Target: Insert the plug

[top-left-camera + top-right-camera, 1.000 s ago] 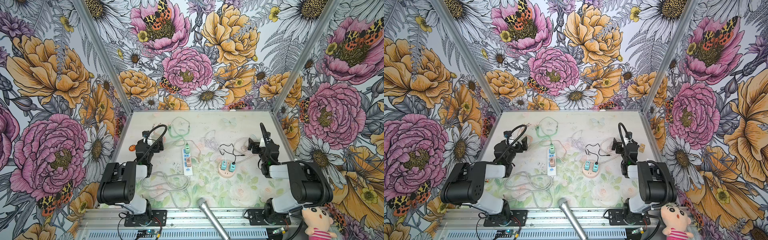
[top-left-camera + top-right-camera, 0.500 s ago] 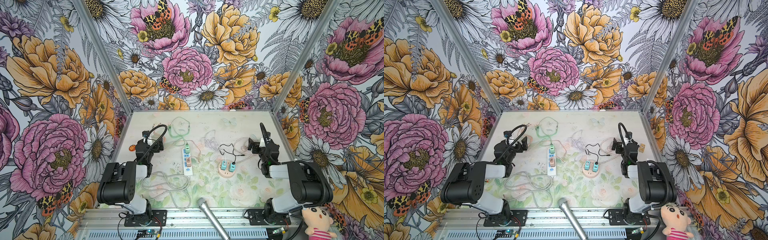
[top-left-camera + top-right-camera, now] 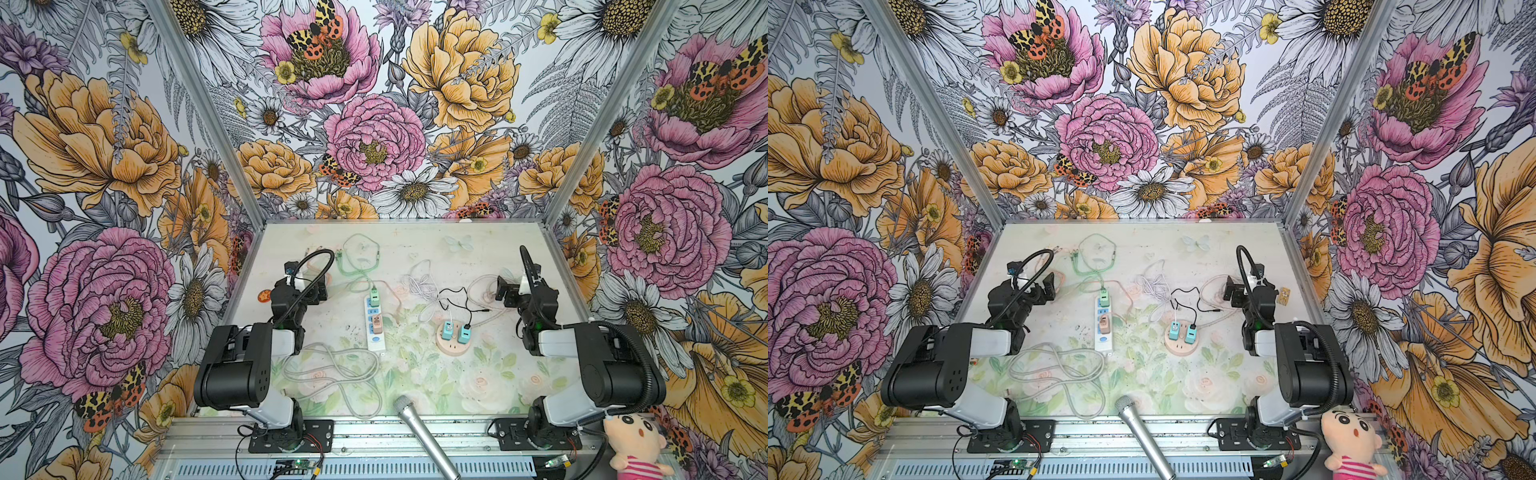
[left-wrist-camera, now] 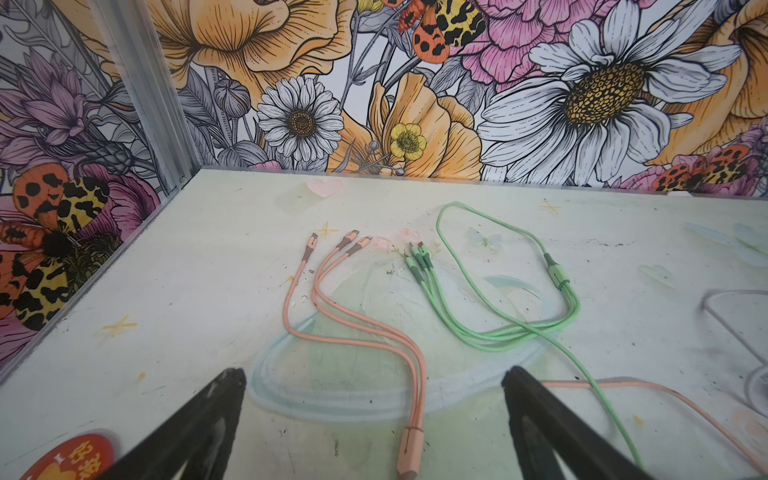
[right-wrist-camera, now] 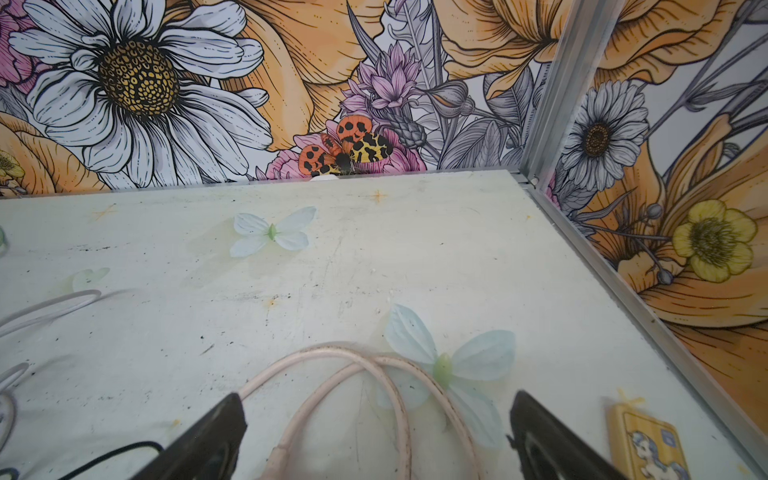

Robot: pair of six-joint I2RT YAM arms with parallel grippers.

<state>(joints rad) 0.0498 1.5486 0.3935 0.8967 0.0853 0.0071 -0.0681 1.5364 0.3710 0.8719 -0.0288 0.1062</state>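
Observation:
A white power strip [image 3: 375,332] [image 3: 1104,332] lies at mid-table in both top views, with a green plug [image 3: 374,296] and a pink plug [image 3: 377,324] seated in it. To its right a round pink socket base [image 3: 452,348] carries two teal adapters [image 3: 447,331]. My left gripper [image 3: 318,291] [image 4: 374,376] hovers open left of the strip, over a pink three-headed cable [image 4: 409,444]. A green three-headed cable [image 4: 557,274] lies beyond it. My right gripper [image 3: 500,289] [image 5: 376,401] is open right of the base, above a pale pink cable loop [image 5: 332,353]. Neither gripper holds anything.
The strip's grey cord [image 3: 332,370] coils toward the front edge. White and black thin cables [image 3: 424,286] lie behind the base. A microphone [image 3: 419,432] juts in at the front. A red sticker [image 4: 70,457] and a yellow card [image 5: 648,444] lie near the side walls.

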